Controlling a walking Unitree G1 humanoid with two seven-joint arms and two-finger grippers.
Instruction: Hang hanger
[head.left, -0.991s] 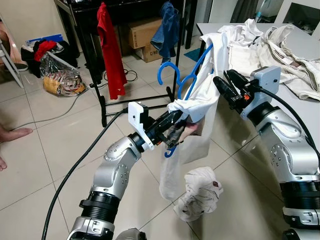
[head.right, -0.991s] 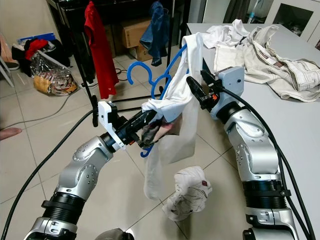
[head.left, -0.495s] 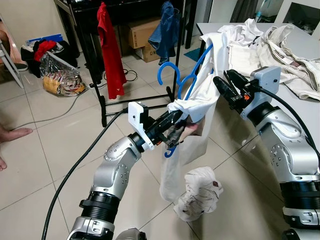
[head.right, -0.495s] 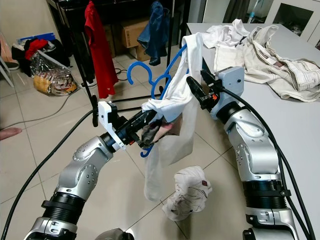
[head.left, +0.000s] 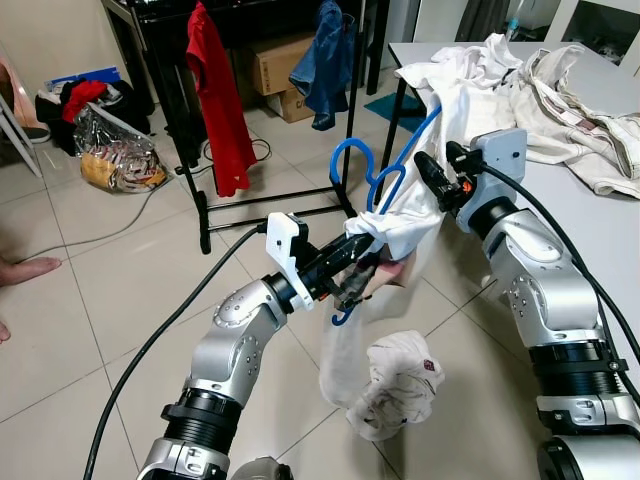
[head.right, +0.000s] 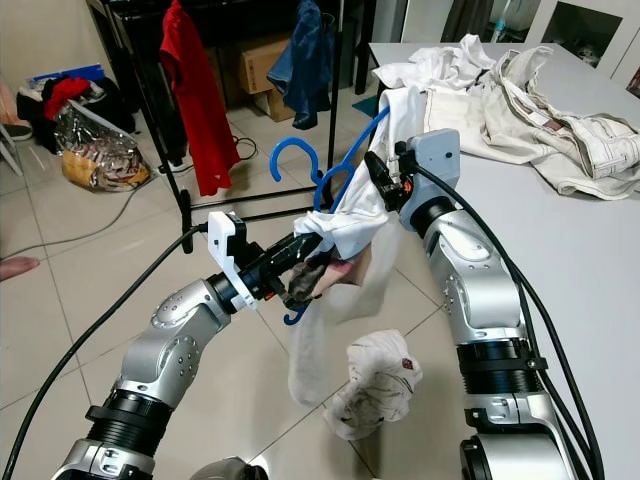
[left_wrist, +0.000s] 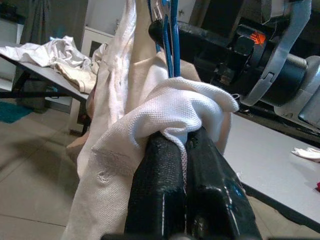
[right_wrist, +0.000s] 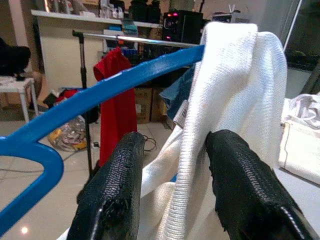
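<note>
Your left gripper (head.left: 362, 262) is clamped tight on a bunched fold of the white garment (head.left: 400, 215); in the left wrist view its two black fingers (left_wrist: 160, 200) press together with the knit cloth and the hanger under it pinched between them. The cloth drapes over a blue hanger (head.left: 372, 180), whose hook curls up on the side toward the clothes rack (head.left: 205, 215) and whose lower curved tip pokes out just beneath your left gripper. Your right gripper (head.left: 432, 185) sits higher, at the garment's upper edge where it runs along the hanger's arm; in the right wrist view its fingers (right_wrist: 112, 195) stand spread, with the thick white fold lying between them and touching the inner face of one finger, while the blue hanger arm passes just above the other. So the right one is parted around the cloth rather than squeezing it. The rest of the garment hangs down from both grippers toward the tiled floor (head.left: 90, 300), near a crumpled white cloth (head.left: 400, 385) lying on the tiles. The hanger is held in mid-air, well apart from the rack, where a red shirt (head.left: 222, 95) and a blue denim piece (head.left: 325, 60) hang. A heap of pale clothes (head.left: 545, 85) lies on the grey table (head.left: 615, 230) beside your right arm.
</note>
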